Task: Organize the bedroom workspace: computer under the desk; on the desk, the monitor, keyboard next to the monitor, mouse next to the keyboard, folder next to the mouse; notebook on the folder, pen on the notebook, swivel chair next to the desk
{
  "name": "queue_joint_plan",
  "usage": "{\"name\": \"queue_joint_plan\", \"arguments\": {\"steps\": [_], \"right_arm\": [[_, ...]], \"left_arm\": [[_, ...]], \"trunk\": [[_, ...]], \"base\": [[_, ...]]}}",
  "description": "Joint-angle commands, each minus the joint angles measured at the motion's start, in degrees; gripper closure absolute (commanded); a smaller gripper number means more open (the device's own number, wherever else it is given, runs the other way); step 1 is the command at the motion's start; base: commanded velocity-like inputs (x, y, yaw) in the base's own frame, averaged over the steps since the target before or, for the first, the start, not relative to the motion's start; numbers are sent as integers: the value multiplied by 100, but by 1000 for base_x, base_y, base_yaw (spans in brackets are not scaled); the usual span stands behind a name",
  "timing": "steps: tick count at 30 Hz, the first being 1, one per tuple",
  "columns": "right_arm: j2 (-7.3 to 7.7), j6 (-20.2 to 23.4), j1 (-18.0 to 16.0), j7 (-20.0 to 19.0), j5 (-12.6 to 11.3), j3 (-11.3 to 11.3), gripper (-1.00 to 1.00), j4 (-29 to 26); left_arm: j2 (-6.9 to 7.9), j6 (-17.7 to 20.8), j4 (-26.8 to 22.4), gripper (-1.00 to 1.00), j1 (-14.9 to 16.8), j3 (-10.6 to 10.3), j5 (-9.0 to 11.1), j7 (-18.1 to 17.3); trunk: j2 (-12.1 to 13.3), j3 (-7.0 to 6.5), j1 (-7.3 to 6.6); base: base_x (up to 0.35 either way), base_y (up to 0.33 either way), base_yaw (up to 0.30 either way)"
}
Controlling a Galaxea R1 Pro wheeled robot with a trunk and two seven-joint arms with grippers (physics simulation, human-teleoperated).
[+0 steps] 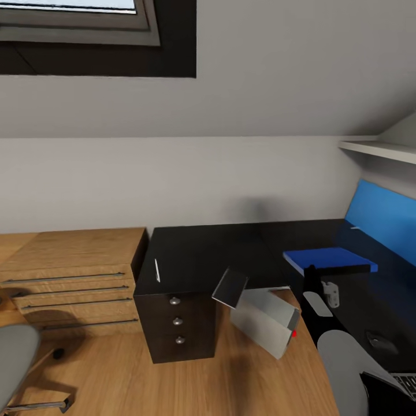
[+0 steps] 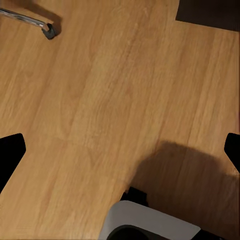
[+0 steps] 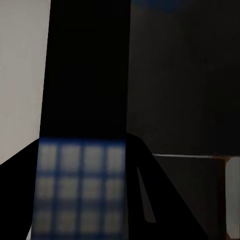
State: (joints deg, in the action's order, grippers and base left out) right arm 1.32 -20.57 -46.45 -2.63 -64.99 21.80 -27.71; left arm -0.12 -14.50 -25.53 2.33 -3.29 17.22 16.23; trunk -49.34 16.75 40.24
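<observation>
- Overhead first, from the head view: blue folder [image 1: 329, 260] lying flat over the black surface [image 1: 202, 254], at the tip of the right pincer [image 1: 311, 273]; cannot tell whether gripped, jaws hidden at the folder's near edge
- Better to lower level and let go only once the whole cover rests flat, then slide toward the mouse [image 1: 381, 342], which sits near the keyboard [image 1: 405, 382] and apart from the folder
- Worth leaving room on top for the notebook, and for the pen [image 1: 156, 270] lying well apart by the far corner of the surface
- In the way below: computer [image 1: 263, 320] tilted on the floor [image 1: 173, 381] just beside the drawers [image 1: 178, 320], close under the right arm; best kept clear of the elbow
- Off to the side: oak dresser [image 1: 69, 277] and swivel chair [image 1: 17, 358], neither near the folder
- Next, the left wrist view: left pincer [image 2: 120, 150] spread wide, holding nothing, hanging over bare planks with a chair caster [image 2: 48, 31] nearby
- Lastly, the right wrist view: dark and blurred, a blue-white checked patch between the black fingers [image 3: 165, 205]; too unclear to judge the grip
</observation>
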Motion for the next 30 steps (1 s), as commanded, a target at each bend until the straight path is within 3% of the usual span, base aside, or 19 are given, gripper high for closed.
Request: {"name": "queue_joint_plan", "arguments": {"steps": [1,16,30], "right_arm": [[0,-15,-5,-27,-55,0,100,2],[51,25,-5,3,-25,-9,100,185],[74,35,-5,16,-31,-9,100,196]], "left_arm": [[3,-20,25,-100,4,-37,36,37],[3,-26,198,-100,4,-32,36,34],[3,-40,183,-100,4,-32,36,30]], "trunk": [[-5,7,4],[-5,7,4],[-5,7,4]], "base": [[241,-30,0],[25,-4,-7],[0,0,-234]]}}
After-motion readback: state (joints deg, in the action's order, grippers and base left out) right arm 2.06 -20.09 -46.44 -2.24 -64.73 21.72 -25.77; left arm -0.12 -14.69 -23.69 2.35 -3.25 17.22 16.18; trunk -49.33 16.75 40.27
